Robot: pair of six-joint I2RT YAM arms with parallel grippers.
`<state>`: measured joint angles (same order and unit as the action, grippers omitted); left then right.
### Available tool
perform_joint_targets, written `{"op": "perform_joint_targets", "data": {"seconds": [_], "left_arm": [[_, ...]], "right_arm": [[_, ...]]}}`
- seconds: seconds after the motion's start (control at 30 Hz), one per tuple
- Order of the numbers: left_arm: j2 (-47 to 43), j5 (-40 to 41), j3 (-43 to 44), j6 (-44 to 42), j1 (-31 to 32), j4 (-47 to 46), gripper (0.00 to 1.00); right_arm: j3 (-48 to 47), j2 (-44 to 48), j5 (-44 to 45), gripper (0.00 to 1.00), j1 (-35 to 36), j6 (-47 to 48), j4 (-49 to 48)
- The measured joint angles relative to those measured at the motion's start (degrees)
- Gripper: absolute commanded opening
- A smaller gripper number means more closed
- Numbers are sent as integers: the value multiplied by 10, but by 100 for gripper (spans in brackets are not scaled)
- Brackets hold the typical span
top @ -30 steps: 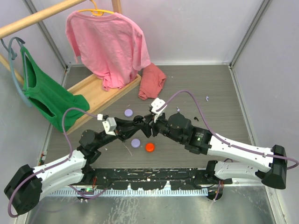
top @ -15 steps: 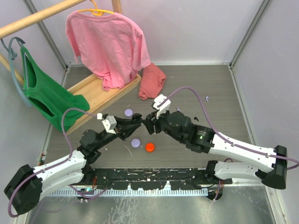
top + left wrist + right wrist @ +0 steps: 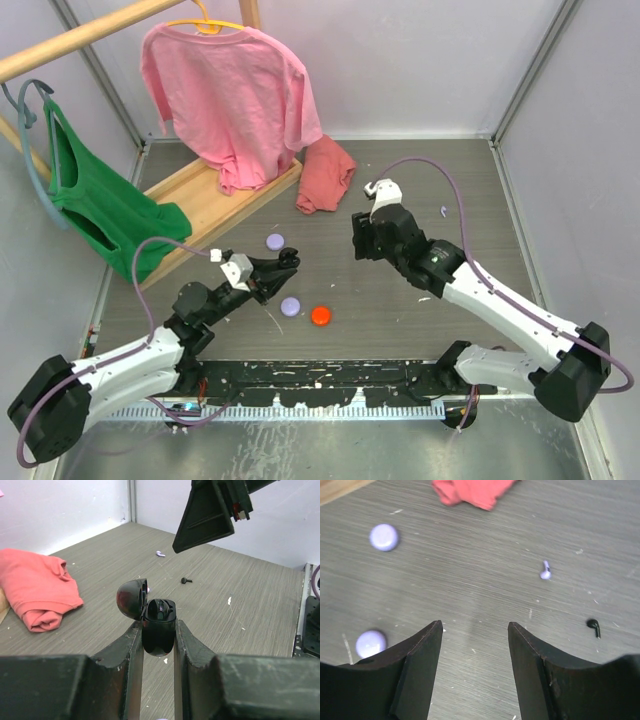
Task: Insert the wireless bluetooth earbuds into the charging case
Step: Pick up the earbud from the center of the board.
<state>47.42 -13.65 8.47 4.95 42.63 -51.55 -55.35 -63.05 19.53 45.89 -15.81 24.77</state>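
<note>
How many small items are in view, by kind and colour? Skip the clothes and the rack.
lavender pucks: 2
orange-red puck: 1
lavender earbud: 1
black earbud: 1
black charging case, lid open: 1
Total: 6

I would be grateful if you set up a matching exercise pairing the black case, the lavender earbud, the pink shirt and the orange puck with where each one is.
Things:
1 black case
2 lavender earbud
3 pink shirt
4 orange puck

Places:
A on a hanger
B beside a lavender puck
C between the left fingers, lid open
D loose on the table near a black earbud

Pairs: 1-C; 2-D; 3-A; 4-B
</note>
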Motion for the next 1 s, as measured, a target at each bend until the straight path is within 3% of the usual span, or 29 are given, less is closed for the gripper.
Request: {"op": "perform_joint_targets", "data": {"seconds": [0.43, 0.73, 1.0], "left_arm": [[-16, 6, -20, -19, 0, 16, 2], [-39, 2, -22, -19, 0, 31, 2], [-36, -11, -22, -19, 0, 33, 2]], "right_arm": [[19, -109, -60, 61, -210, -24, 42], [24, -215, -155, 61, -387, -26, 19], [23, -288, -190, 60, -432, -28, -5]]}}
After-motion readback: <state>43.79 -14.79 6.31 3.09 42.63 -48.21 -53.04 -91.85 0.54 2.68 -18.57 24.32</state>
